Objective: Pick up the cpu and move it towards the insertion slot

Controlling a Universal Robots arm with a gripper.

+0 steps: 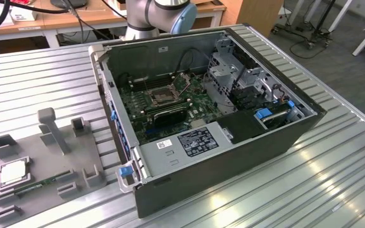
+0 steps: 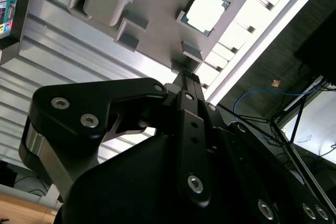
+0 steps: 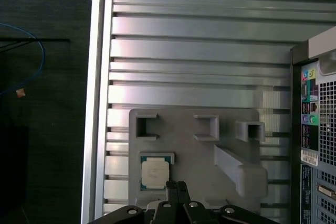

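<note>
The cpu (image 1: 13,172) is a flat square chip with a silvery top, lying in a recess of the grey fixture plate (image 1: 81,159) at the exterior view's left. Both wrist views show the cpu (image 2: 205,11) (image 3: 155,173) from above. My gripper (image 3: 177,185) hangs above the plate close beside the chip, its two black fingertips (image 2: 188,75) pressed together with nothing between them. The insertion slot (image 1: 163,96) is the metal-framed square socket on the green board inside the open computer case (image 1: 284,137), well away from the gripper.
A narrow green memory stick (image 1: 43,183) lies on the fixture plate near the chip, among upright grey posts (image 1: 52,128). The table (image 1: 36,90) is ribbed aluminium. Its edge (image 3: 97,103) runs near the plate, with dark floor and blue cable (image 3: 31,61) beyond.
</note>
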